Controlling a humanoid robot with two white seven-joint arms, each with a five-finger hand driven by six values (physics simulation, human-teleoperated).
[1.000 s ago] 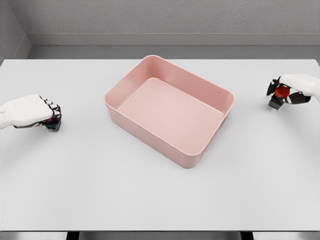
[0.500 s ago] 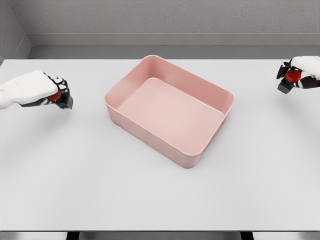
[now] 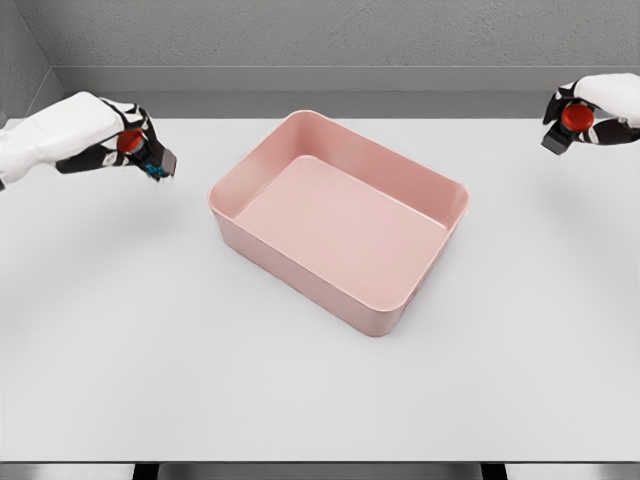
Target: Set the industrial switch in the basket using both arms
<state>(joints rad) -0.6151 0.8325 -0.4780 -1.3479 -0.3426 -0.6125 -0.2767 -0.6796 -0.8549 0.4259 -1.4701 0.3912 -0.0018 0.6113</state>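
A pink rectangular basket (image 3: 228, 197) sits in the middle of the white table, its inside bare. My left hand (image 3: 118, 140) hovers above the table to the basket's left, fingers shut on a small industrial switch (image 3: 150, 157) showing blue at the fingertips. My right hand (image 3: 585, 115) is raised at the far right, near the table's back edge. The switch is off the table and well apart from the basket.
The white table (image 3: 150, 350) spreads wide around the basket. A grey wall runs behind the table's back edge.
The left hand has lifted its switch off the table. The left hand has risen and moved right toward the basket; the right hand has risen and edged back.
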